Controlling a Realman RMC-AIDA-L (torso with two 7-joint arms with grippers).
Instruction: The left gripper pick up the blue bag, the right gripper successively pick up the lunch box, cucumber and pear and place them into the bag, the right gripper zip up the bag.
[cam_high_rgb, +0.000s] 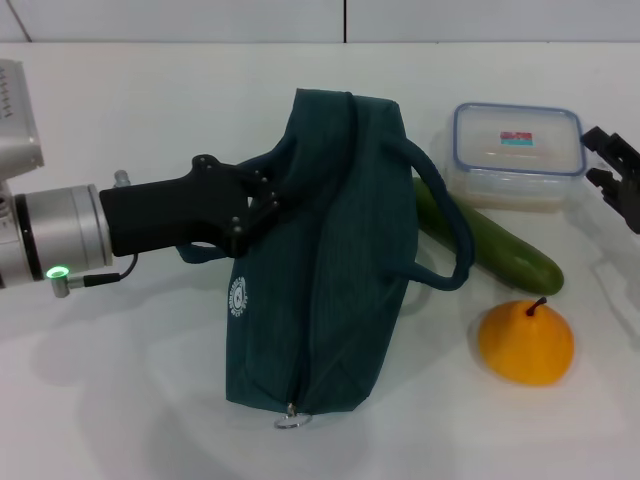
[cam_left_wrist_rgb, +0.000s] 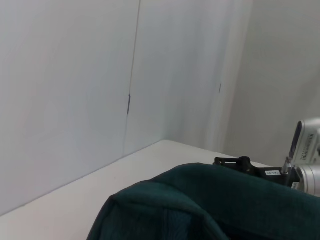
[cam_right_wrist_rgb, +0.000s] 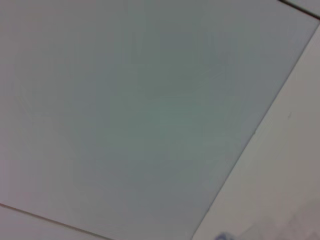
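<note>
Left gripper (cam_high_rgb: 262, 205) clenched on the near handle of the bag (cam_high_rgb: 325, 260), which stands just beyond its fingers. Right gripper (cam_high_rgb: 615, 180) idles beside the lunch box (cam_high_rgb: 516, 152); fingers open.

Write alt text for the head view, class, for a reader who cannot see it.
The left gripper grips a handle of the blue bag. Beside the bag lie the cucumber, pear and lunch box, with the right gripper near the box.
</note>
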